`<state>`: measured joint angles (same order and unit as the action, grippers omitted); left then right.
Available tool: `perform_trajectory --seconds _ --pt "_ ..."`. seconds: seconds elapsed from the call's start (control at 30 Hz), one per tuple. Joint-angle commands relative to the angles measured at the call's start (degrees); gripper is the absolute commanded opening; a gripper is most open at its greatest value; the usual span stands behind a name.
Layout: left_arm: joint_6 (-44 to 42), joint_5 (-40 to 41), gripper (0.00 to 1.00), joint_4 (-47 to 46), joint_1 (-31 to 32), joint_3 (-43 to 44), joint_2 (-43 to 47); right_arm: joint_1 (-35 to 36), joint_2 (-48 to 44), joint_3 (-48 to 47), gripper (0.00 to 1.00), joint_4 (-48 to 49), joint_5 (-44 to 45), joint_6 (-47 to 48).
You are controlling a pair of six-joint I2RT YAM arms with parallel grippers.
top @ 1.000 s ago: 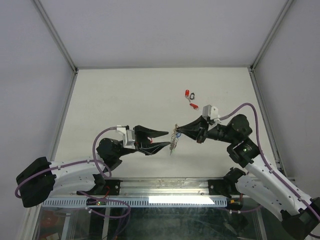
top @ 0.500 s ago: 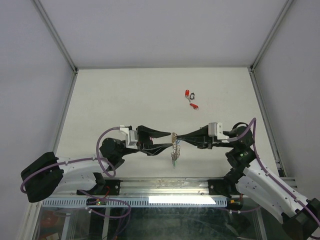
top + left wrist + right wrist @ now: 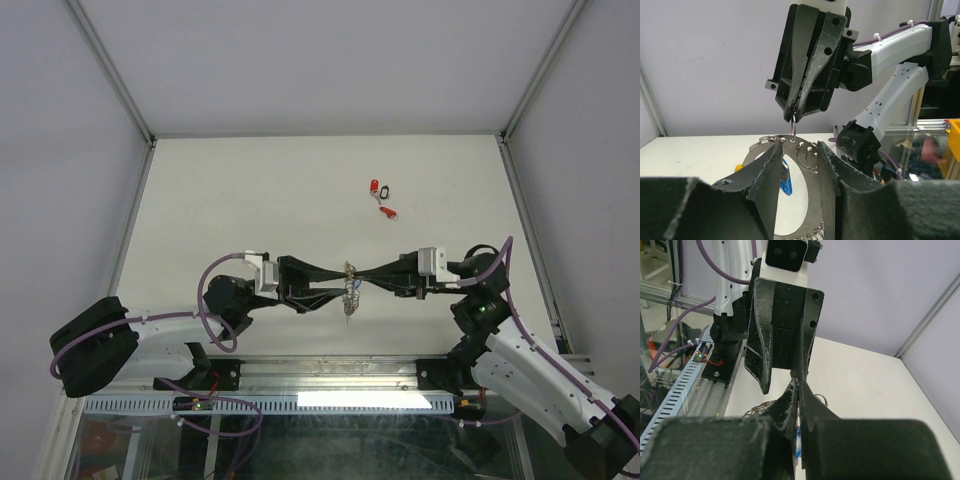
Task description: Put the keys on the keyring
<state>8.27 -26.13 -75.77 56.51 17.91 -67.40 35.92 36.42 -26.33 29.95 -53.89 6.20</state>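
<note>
Right claw (image 3: pixel 358 279): clenched on a small silvery wire ring (image 3: pixel 793 128) at the top of the keyring (image 3: pixel 348 285), a flat metal ring edged with small wire rings, with a yellow plastic arc, held up above the white table (image 3: pixel 250 200) near its front edge.

Left claw (image 3: pixel 335 281): meets the right claw tip to tip. Its fingers (image 3: pixel 766 172) stand partly apart, both on the same side of the keyring. Cannot tell whether they press it.

A blue tag (image 3: pixel 785 182) hangs among the wire rings.

Three loose small keys (image 3: pixel 381 196) with red and dark plastic tags lie on the table, well apart from both claws.
</note>
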Motion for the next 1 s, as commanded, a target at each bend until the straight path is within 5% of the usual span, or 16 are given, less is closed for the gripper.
perform_trajectory --seconds 0.0,0.4,0.6,0.8,0.97 --pt "1.31 -1.76 0.32 -3.93 -0.15 2.37 -0.19 0.38 0.06 -0.95 0.00 3.89 -0.43 1.18" --pt "1.04 -3.47 0.23 -4.01 -0.16 4.12 -2.13 0.73 0.40 -0.76 0.00 3.71 -0.84 1.32" --pt "0.59 -4.00 0.00 -4.96 -0.15 4.41 -2.53 0.87 0.20 -0.74 0.00 2.28 -1.63 1.80" --pt "-3.26 -4.92 0.00 -0.88 -0.16 4.39 -0.88 0.91 -1.19 -3.15 0.00 -5.00 -2.17 3.87" --pt "-11.03 -6.36 0.00 12.65 -0.31 5.45 4.48 0.95 -2.61 -11.72 0.36 -30.03 -0.59 15.95"
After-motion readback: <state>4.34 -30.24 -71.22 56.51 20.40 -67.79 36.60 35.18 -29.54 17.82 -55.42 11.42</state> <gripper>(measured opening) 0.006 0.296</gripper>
